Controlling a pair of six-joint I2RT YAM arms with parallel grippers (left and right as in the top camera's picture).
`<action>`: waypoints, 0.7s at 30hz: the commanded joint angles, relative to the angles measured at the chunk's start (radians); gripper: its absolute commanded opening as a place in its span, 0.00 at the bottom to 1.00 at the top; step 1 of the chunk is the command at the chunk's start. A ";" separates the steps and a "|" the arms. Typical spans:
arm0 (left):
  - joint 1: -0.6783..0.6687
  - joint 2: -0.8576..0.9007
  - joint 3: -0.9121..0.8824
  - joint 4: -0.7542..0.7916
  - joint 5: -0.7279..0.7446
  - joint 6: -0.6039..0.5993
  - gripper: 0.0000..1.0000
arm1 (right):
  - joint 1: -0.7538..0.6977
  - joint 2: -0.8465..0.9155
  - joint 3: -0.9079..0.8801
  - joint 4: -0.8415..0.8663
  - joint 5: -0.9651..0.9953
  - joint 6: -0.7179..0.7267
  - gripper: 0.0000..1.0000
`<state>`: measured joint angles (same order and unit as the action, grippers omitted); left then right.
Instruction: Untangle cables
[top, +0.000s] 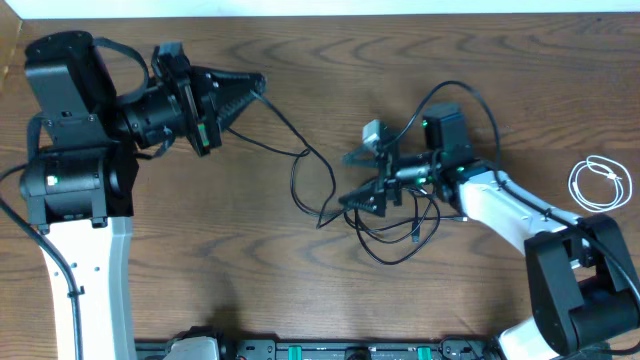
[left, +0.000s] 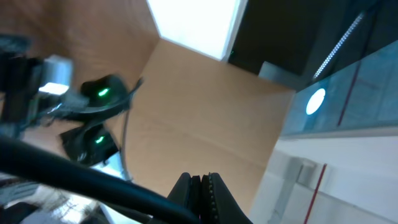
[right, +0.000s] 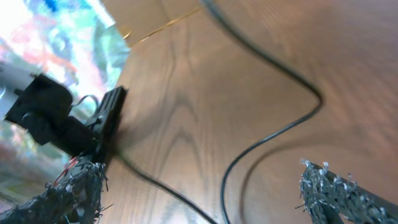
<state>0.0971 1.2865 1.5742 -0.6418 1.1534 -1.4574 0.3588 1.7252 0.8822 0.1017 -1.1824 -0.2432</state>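
Mid-table, black cable (top: 305, 150) slants diagonally; left jaws seemingly pinch it, right jaws agape.

Even soft light overhead, faint shadows; wrist views blurred, blown-out patches.

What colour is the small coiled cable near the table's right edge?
White; the thin coiled cable shows best in the overhead view.

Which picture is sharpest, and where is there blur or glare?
Overhead: sharp, evenly lit; the white cable and the table's grain read clearly. Left wrist: tilted and smeared, with a blown-out white patch at the top. Right wrist: the black cable is soft, the near fingers fuzzy, the upper-left background washed out.
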 joint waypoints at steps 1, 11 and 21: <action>0.006 -0.014 0.014 0.088 -0.051 -0.164 0.07 | 0.054 -0.010 -0.014 -0.007 0.017 -0.050 0.99; 0.006 -0.015 0.014 0.279 -0.043 -0.323 0.08 | 0.220 -0.010 -0.014 0.047 0.436 0.150 0.99; 0.006 -0.015 0.014 0.323 -0.043 -0.382 0.08 | 0.343 -0.010 -0.014 0.110 0.752 0.356 0.99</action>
<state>0.0975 1.2865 1.5742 -0.3489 1.1149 -1.7958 0.6617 1.7256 0.8749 0.2150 -0.6144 0.0143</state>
